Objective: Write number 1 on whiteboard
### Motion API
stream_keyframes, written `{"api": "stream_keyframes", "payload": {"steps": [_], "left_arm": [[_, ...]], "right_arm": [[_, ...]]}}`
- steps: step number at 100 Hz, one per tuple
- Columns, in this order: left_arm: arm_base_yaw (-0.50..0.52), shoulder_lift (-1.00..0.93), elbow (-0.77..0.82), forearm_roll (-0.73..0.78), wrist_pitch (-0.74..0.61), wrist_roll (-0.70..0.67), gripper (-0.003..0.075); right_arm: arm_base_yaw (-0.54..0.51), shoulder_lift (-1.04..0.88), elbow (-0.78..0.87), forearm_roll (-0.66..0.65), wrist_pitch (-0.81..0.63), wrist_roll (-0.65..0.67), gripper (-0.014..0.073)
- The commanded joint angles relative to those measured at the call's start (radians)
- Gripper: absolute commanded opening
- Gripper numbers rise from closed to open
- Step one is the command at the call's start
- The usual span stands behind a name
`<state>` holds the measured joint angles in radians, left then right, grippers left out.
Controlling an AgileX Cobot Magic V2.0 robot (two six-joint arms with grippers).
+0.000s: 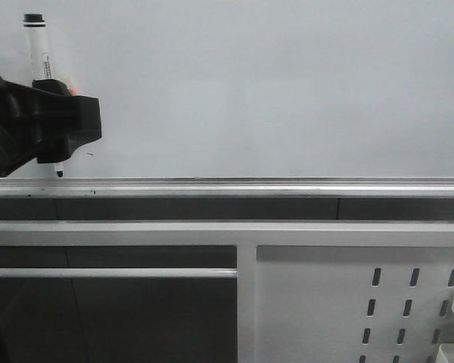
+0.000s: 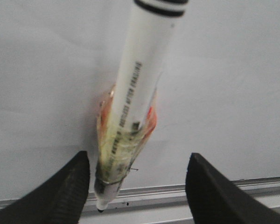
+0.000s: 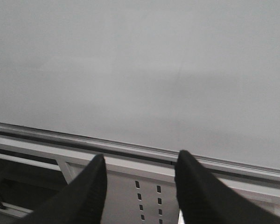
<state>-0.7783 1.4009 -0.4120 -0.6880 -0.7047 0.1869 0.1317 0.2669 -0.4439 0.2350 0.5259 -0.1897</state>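
Since our left pincer (image 1: pixel 57 125) is open around the marker (image 1: pixel 39 53) near the whiteboard's (image 1: pixel 287 83) rail (image 1: pixel 287 184), while the right pincer (image 3: pixel 137 186) hangs spread and empty, we risk stroking metal.

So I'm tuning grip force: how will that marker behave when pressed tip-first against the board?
The marker looks like a stiff, light plastic barrel, so it probably won't bend. Its round, smooth body could slip or twist in the left tool; the tape wrap likely adds grip. The glossy whiteboard may let the tip skid.
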Motion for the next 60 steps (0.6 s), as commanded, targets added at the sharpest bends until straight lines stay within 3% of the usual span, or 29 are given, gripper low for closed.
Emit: {"api": "stream_keyframes", "payload": {"steps": [1,29,47,60], "left_arm": [[0.001,-0.02,-0.029,0.015,-0.079,-0.011,0.036],[0.001,-0.02,-0.032,0.01,-0.12,-0.011,0.0126],[0.001,-0.02,-0.032,0.01,-0.062,-0.009,-0.0013],[-0.004,-0.042,-0.032,0.047,-0.011,0.045,-0.002]], "right_arm": [[-0.002,0.021,-0.035,-0.002,-0.056,-0.01,0.0308],[-0.002,0.021,-0.035,-0.001,-0.045,-0.01,0.0308],[-0.002,0.021,-0.035,0.001,-0.045,-0.01,0.0308],[-0.002,0.021,-0.038,0.015,-0.025,-0.01,0.0308]]}}
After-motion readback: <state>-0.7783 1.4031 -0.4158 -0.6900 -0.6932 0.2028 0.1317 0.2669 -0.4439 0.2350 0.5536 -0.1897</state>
